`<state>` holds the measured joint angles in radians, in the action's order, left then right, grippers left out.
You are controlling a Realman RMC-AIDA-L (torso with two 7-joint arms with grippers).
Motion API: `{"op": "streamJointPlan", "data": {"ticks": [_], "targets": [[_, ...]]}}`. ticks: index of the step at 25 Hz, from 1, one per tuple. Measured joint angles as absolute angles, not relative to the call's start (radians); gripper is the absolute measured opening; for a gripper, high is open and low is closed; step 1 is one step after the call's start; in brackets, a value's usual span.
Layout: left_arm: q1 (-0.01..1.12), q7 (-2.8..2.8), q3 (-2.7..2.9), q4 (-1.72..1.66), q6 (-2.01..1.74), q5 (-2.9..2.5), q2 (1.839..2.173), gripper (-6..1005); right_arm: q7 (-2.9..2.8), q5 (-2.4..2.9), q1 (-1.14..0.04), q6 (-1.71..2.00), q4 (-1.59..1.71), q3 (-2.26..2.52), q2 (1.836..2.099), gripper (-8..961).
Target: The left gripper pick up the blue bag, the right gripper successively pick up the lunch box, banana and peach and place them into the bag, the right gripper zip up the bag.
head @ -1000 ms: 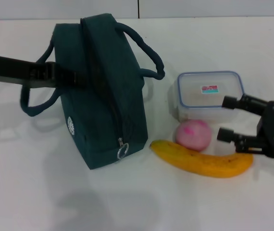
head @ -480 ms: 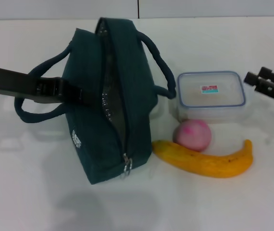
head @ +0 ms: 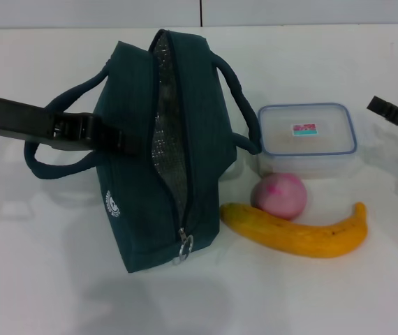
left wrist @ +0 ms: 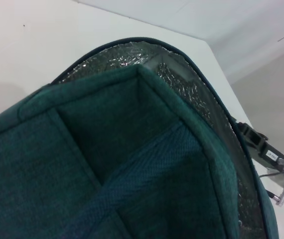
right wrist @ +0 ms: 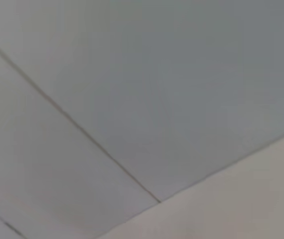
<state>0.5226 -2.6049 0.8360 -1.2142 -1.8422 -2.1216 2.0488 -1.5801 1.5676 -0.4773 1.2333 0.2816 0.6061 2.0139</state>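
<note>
I have the left gripper [head: 119, 139] reaching in from the left, its tip pressed against the near side of the bag [head: 143, 174] just below the top edge, between the ends of the left handle [head: 52, 132]. It appears to be clamped on the fabric there — the bag stands upright with its zip parted and the foil lining [head: 167, 132] showing through the slot. In the left wrist view I see mostly teal cloth [left wrist: 107, 164] up close and the lining [left wrist: 182, 84] along the rim.

On the far side of the bag from that gripper sit the three items on the white table [head: 311, 293]: the lunch box [head: 307, 139] just past the right handle [head: 237, 105], the peach [head: 280, 195] touching its front, and the banana [head: 297, 230] lying in front of the peach. The zip ring [head: 183, 248] hangs at the bag's near end.

The right gripper [head: 394, 115] shows only as a dark tip at the right edge, beyond the lunch box — I cannot tell whether it is open or closed. Nothing lies between it and the box.
</note>
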Motion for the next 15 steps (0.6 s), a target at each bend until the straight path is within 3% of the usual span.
{"op": "streamJointPlan", "data": {"ticks": [15], "targets": [[0.522, -2.561, 0.830, -1.199, -1.832, -2.123, 2.050, 39, -1.734, 1.590, -0.532, 1.216, 0.244, 0.712, 2.008, 832]]}}
